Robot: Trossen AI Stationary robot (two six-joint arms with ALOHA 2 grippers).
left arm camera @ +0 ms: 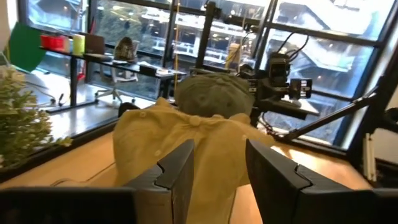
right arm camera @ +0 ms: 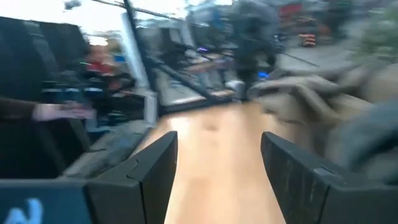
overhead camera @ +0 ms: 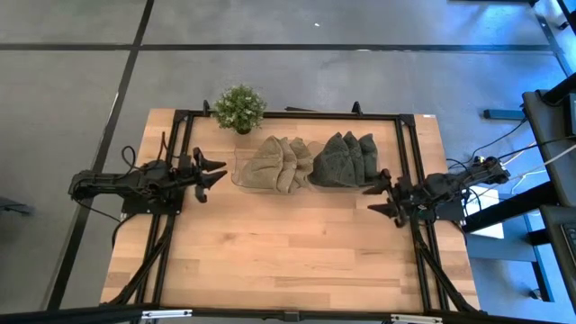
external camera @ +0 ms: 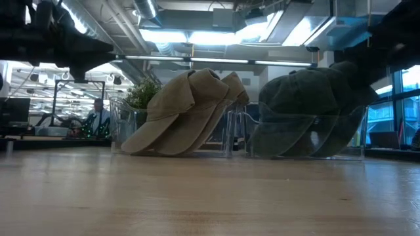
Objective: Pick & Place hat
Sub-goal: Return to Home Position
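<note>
Overhead, we see the left pincer [overhead camera: 216, 173] and right pincer [overhead camera: 375, 198] agape beside binned caps [overhead camera: 279, 164]; the low view adds a distant person [external camera: 98, 117].

Open tabletop [overhead camera: 288, 256] up front — cap-filled bins [overhead camera: 236, 173] and plant [overhead camera: 239, 108] behind

— What's past the left pincer [left arm camera: 219, 158]?
— Its two dark fingers [left arm camera: 177, 171] stand apart, with nothing between them. Beyond them, tan caps [left arm camera: 155, 134] stand in a clear bin.
— And behind those?
— A darker cap [left arm camera: 214, 93], grey-green I think, though the window glare makes it hard to judge. The other arm [left arm camera: 280, 78] sits past it, and a plant [left arm camera: 22, 127] stands off to one side.
</note>
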